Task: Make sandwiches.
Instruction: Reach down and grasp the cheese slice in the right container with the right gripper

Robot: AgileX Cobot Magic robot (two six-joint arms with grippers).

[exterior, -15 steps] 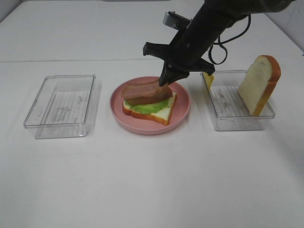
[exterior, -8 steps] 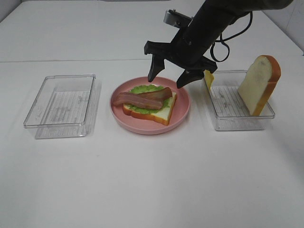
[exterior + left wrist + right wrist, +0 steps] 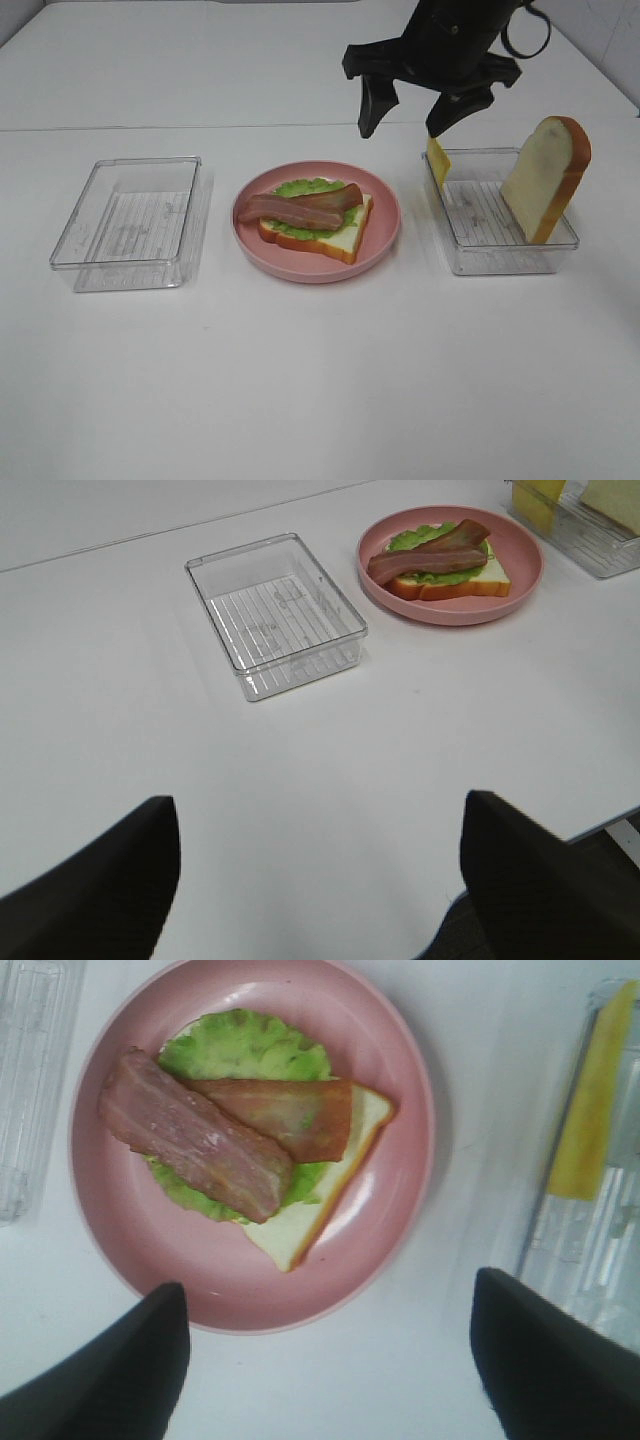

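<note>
On the pink plate [image 3: 380,235] lies a bread slice [image 3: 340,238] with green lettuce [image 3: 300,187] and two bacon strips [image 3: 300,208] on top; it also shows in the right wrist view [image 3: 300,1225] and the left wrist view [image 3: 440,565]. My right gripper [image 3: 412,112] is open and empty, raised above the table behind the plate's right side. A second bread slice [image 3: 548,175] stands upright in the right clear tray [image 3: 500,255], and a yellow cheese slice [image 3: 438,160] leans on that tray's left wall. My left gripper [image 3: 320,870] is open and empty, near the table's front left.
An empty clear plastic tray [image 3: 130,220] sits left of the plate. The table's front edge shows in the left wrist view [image 3: 600,825].
My right gripper let go of the bacon, which now lies on the lettuce. The gripper opened, rose and moved right toward the right tray.
</note>
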